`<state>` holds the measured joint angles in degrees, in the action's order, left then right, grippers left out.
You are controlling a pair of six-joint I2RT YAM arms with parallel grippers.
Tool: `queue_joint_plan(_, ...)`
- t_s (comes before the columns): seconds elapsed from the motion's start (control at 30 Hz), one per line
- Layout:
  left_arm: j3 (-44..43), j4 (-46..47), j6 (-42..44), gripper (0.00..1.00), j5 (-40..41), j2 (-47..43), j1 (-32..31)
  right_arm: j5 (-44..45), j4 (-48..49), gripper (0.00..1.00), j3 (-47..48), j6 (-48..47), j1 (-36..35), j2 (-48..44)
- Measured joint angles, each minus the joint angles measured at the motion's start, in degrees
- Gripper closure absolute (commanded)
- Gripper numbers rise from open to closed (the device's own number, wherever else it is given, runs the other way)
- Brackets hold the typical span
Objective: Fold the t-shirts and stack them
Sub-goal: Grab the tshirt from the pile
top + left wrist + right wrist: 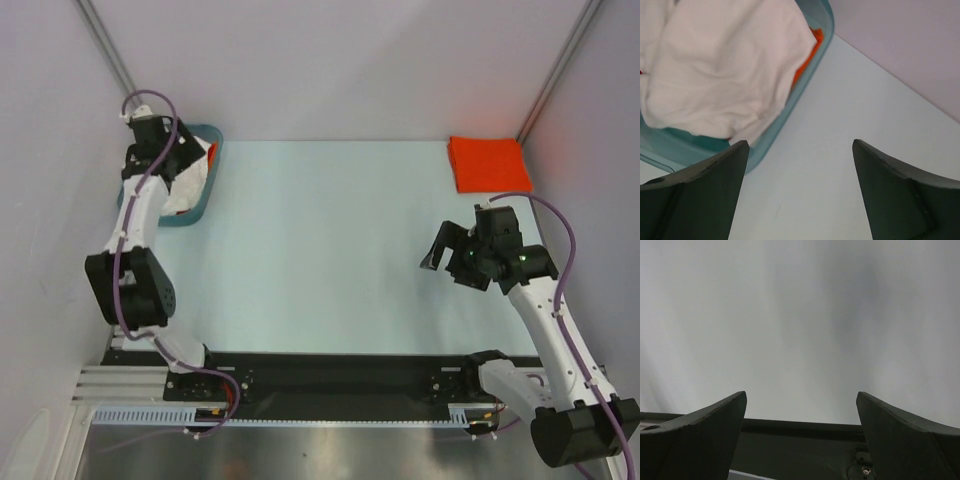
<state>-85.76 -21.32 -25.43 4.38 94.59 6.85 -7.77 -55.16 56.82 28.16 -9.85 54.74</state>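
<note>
A white t-shirt (725,70) lies crumpled in the teal basket (790,112), with a strip of orange-red t-shirt (808,52) showing beneath its edge. From above, the white t-shirt (190,182) fills the basket (190,217) at the back left. My left gripper (172,152) hovers over that basket. Its fingers are open in the wrist view, with nothing between them (800,145). A folded orange-red t-shirt (488,163) rests flat at the back right corner. My right gripper (455,245) hangs open and empty above the table's right side, nearer than the folded shirt; its wrist view (801,396) holds only bare table and the black rail.
The pale table (330,250) runs between grey walls on the left, back and right. A black rail (330,375) with the arm bases lines the near edge. The basket stands against the left wall.
</note>
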Motion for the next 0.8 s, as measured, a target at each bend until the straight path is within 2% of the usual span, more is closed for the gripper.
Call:
queue_joint_plan(0.03,-2.69,-0.76,-0.46,0.08,-0.55,2.34,1.31,-0.48,-0.17,0.0,0.0,0.04,0.24,0.17)
queue_joint_plan(0.17,-15.08,-3.98,-3.96,0.16,-3.76,14.49,6.58,-1.49,-0.46,0.0,-0.02,0.37,1.03,0.96)
queue_joint_plan(0.23,-20.17,-4.96,-5.27,0.17,-6.27,20.48,8.46,-1.81,-0.26,0.0,-0.13,0.76,1.51,1.42)
queue_joint_plan(0.3,-25.33,-5.73,-5.57,0.17,-8.2,26.14,9.31,-2.16,-0.04,0.0,-0.24,1.31,2.12,2.03)
queue_joint_plan(0.4,-32.68,-6.32,-4.96,0.21,-9.03,33.59,8.87,-3.1,0.7,0.0,-0.35,2.19,3.54,3.96)
queue_joint_plan(0.47,-35.17,-6.67,-4.46,0.32,-8.92,36.22,8.0,-3.58,1.25,0.0,-0.35,2.62,4.31,5.42)
queue_joint_plan(0.57,-36.65,-6.62,-4.2,0.37,-8.04,37.9,6.75,-4.13,1.95,0.0,-0.35,3.37,5.27,7.69)
queue_joint_plan(0.8,-36.74,-5.55,-4.02,0.26,-7.58,38.86,5.05,-4.26,2.64,0.01,-0.35,5.2,6.21,9.7)
